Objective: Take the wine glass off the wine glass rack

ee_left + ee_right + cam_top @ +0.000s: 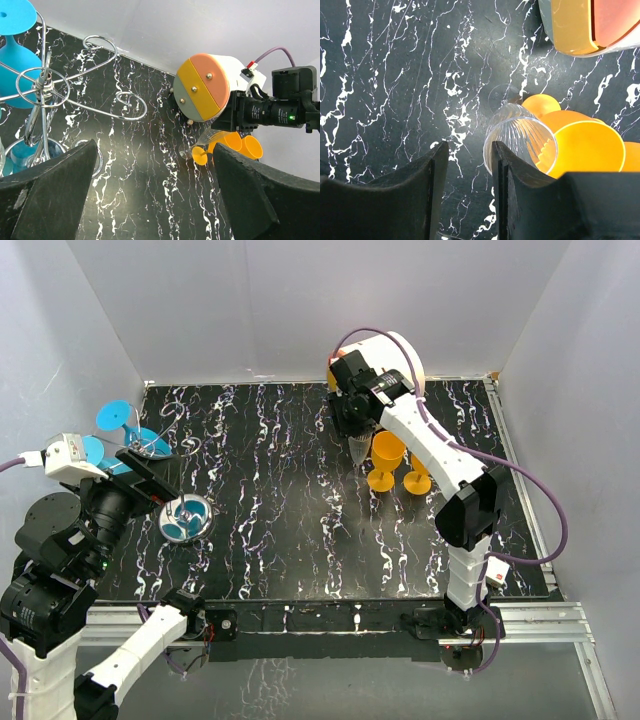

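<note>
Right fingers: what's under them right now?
The clear glass stands on the table, beside the orange glasses, apparently empty. One of the right fingers covers its near rim and part of an orange glass.

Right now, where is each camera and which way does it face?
Top: above and behind, looking down on the table; left arm and right arm show.
Left wrist: looks across the wire rack to the round cabinet; the left tool shows.
Right wrist: looks down on the clear glass; the right tool shows.
Shared: all show the orange glasses.
</note>
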`<state>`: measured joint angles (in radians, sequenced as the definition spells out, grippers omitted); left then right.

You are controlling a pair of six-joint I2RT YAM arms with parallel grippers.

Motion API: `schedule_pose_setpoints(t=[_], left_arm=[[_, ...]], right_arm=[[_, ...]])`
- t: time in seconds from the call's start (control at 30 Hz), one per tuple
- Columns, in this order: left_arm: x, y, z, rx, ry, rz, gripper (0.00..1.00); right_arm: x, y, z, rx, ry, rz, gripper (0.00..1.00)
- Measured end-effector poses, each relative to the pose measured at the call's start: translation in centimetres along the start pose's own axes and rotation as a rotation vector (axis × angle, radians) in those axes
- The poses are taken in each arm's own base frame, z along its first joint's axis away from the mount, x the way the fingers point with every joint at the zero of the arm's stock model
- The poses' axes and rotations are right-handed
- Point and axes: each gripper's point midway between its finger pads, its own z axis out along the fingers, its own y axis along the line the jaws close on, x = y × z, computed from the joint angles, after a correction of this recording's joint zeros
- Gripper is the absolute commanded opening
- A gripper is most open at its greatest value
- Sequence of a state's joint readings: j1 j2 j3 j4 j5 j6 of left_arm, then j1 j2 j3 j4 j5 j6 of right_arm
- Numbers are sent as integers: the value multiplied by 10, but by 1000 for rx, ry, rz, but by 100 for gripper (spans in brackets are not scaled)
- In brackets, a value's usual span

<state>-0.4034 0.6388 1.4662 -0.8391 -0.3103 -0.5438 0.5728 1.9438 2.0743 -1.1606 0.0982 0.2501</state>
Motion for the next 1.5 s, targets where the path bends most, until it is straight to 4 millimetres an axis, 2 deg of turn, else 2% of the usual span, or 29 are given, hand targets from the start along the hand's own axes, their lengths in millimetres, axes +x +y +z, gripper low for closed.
schedule_pose_setpoints(t=[0.27,0.57,0.73,1.13,1.5], left_arm=[[0,-1,0,4,2,-8,99],[1,-2,0,6,5,-10,99],[1,-2,0,7,5,-10,99],[3,-3,3,8,17,-11,99],[3,-4,4,10,20,-12,99]], right_arm=[[-1,-2,0,1,-4,-6,33],[5,-3,9,-3,12,-22,17],[11,-1,17,-18,25,-47,11],[6,-3,7,-50,-17,-68,9],[7,-11,8,-14,-15,-65,10]])
